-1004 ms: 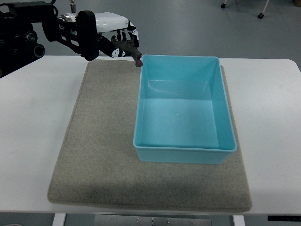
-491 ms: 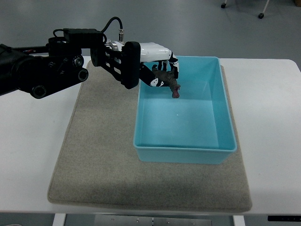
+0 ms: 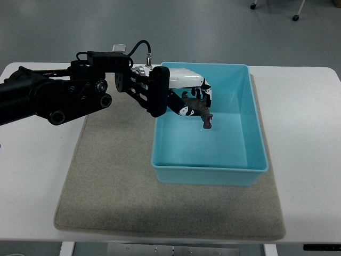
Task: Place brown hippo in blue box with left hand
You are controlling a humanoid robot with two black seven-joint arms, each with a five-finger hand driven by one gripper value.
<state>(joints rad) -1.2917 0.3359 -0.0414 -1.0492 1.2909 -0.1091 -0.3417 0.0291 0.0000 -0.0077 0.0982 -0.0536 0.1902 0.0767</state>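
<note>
My left hand (image 3: 193, 101) reaches in from the left and hangs over the left half of the blue box (image 3: 256, 143). Its fingers are curled around the brown hippo (image 3: 202, 112), whose snout points down and to the right, above the box floor. The black forearm crosses the grey mat (image 3: 112, 176) and the box's left wall. The right hand does not show.
The blue box stands on the right part of the grey mat, on a white table (image 3: 303, 133). A cable loops above the left wrist (image 3: 143, 49). Chair wheels show at the far top right on the floor.
The left hand has carried the hippo from outside the box's far left corner to over the box interior, moving right and toward the camera, and lower.
</note>
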